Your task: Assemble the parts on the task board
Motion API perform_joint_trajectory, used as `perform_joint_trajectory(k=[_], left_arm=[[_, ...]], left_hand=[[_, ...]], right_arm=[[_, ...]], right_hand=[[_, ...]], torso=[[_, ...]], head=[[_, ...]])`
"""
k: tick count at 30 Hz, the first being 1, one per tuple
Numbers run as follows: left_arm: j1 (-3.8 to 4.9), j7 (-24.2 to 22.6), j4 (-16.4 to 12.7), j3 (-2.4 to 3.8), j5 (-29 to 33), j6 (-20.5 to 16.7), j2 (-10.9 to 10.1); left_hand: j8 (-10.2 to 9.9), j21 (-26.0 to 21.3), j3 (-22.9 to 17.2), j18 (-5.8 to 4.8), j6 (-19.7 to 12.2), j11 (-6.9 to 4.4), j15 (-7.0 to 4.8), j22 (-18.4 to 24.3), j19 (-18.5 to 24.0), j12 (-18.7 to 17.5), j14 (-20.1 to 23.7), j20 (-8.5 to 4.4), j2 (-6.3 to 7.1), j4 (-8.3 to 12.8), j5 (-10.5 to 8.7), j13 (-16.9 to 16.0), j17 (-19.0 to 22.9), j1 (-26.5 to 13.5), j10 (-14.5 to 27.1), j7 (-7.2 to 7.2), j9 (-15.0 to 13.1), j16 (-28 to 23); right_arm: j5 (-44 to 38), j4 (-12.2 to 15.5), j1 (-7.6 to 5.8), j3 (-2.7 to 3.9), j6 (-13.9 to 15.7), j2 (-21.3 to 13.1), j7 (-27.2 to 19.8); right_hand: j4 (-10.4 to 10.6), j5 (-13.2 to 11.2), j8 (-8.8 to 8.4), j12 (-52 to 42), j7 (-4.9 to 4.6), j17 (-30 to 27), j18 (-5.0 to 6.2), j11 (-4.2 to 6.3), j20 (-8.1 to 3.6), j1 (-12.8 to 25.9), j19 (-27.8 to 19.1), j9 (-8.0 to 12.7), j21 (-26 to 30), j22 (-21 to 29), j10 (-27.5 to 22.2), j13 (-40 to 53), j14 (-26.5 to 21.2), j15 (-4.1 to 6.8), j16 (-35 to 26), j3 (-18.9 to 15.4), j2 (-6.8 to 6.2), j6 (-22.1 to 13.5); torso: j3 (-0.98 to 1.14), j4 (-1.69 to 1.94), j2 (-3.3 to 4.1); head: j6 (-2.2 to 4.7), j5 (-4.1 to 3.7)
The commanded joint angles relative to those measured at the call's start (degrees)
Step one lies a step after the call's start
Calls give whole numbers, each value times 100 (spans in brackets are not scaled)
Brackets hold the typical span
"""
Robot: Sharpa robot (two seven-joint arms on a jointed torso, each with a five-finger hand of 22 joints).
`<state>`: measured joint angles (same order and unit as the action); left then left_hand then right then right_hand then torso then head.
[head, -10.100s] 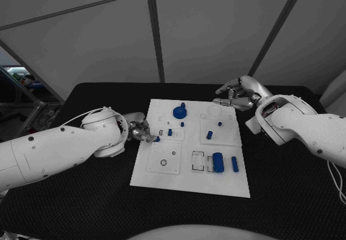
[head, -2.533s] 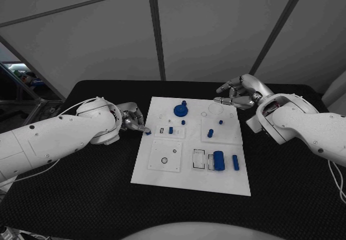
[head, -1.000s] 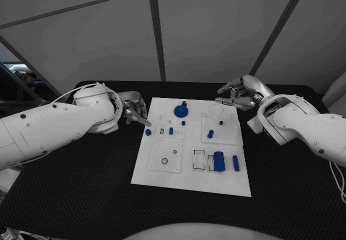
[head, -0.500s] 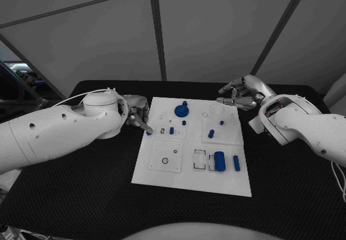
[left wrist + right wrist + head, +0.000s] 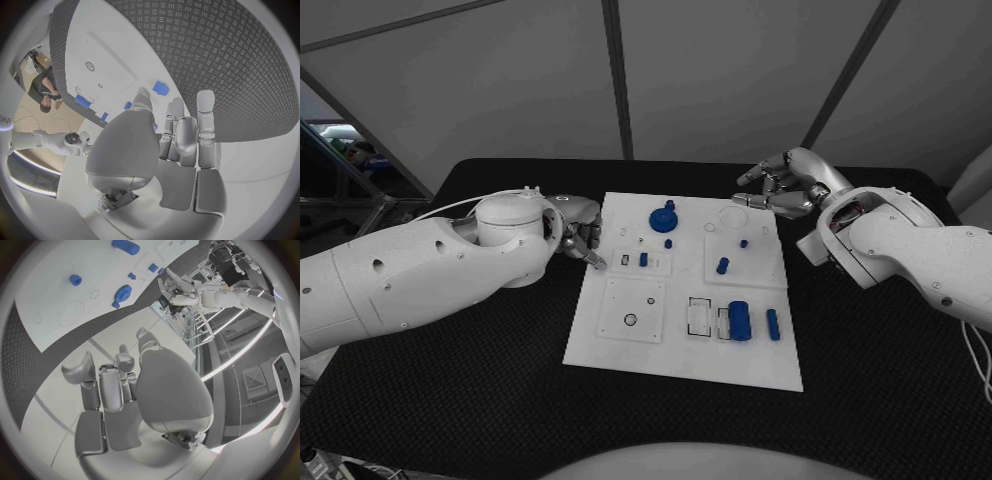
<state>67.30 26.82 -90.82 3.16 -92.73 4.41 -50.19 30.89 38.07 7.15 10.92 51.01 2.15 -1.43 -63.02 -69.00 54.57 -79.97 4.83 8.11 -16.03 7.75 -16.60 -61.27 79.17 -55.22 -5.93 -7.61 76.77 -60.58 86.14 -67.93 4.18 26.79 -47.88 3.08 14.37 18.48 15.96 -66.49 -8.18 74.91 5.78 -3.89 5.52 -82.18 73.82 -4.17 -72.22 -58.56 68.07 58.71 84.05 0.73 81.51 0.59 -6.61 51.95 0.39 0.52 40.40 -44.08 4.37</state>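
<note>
The white task board (image 5: 678, 350) lies in the middle of the black table. On it are a round blue part with a knob (image 5: 661, 220), a thick blue cylinder (image 5: 737, 322), a slimmer one (image 5: 772, 326) and several small blue pegs. My left hand (image 5: 583, 240) hovers at the board's left edge, fingers stretched out and holding nothing. In the left wrist view a small blue part (image 5: 160, 88) lies at the board's edge just past the fingertips (image 5: 205, 97). My right hand (image 5: 783, 190) hangs behind the board's far right corner, fingers loosely bent, holding nothing.
The black mat (image 5: 459, 380) surrounds the board on all sides. My bulky left forearm (image 5: 416, 280) covers the table's left side. Empty recesses (image 5: 629, 321) show in the board's near left plate.
My left arm has swung nearer and its hand has slid toward the board's left edge, fingers now over the small blue part it had set down there. The right hand has stayed put.
</note>
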Motion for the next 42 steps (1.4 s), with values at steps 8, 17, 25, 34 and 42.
perform_joint_trajectory(k=[8,17,25,34,42], left_arm=[[-98,-102,25,0,-111,-128,10],[-130,-113,74,0,-110,-185,32],[-139,-99,126,1,-81,-227,37],[-140,-97,128,2,75,-196,30],[-141,-134,137,2,176,-202,47]], left_hand=[[-147,31,-150,-118,88,-30,-24,-39,-44,39,-30,-22,-63,7,22,39,-11,191,-60,15,92,53],[-236,39,-244,-122,127,-31,-27,-63,-54,30,-35,-28,-117,10,24,69,-23,286,-75,12,150,70],[-288,64,-312,-129,171,-28,-26,-89,-72,20,-46,-29,-169,-11,24,92,-47,319,-96,5,188,89],[-320,81,-363,-132,223,-36,-29,-108,-84,13,-50,-30,-207,-19,21,110,-51,346,-122,14,212,97],[-356,125,-420,-138,289,-50,-40,-143,-108,2,-61,-36,-248,-24,16,131,-72,380,-160,29,240,114]], right_arm=[[-14,3,-7,3,-26,8,-27],[-14,-2,-5,3,-26,10,-30],[-14,-3,-4,3,-27,8,-30],[-14,-7,-3,3,-29,7,-30],[-14,-9,-1,3,-32,15,-33]], right_hand=[[1,28,20,5,-5,148,58,54,-32,-2,-5,6,26,10,-2,-9,270,24,-38,1,44,30],[1,28,20,5,-5,148,58,54,-32,-2,-5,6,26,10,-2,-9,270,24,-38,1,44,30],[1,28,20,5,-5,148,58,54,-32,-2,-5,6,26,10,-2,-9,270,24,-38,1,44,30],[1,28,20,5,-5,148,58,54,-32,-2,-5,6,26,10,-2,-9,270,24,-38,1,44,30],[1,28,20,5,-5,148,58,54,-32,-2,-5,6,26,10,-2,-9,270,24,-38,1,44,30]], torso=[[-2,-1,-2],[1,1,-2],[4,-1,0],[-1,6,-4],[2,0,0]], head=[[0,10],[-3,5],[-3,1],[-17,2],[-23,11]])
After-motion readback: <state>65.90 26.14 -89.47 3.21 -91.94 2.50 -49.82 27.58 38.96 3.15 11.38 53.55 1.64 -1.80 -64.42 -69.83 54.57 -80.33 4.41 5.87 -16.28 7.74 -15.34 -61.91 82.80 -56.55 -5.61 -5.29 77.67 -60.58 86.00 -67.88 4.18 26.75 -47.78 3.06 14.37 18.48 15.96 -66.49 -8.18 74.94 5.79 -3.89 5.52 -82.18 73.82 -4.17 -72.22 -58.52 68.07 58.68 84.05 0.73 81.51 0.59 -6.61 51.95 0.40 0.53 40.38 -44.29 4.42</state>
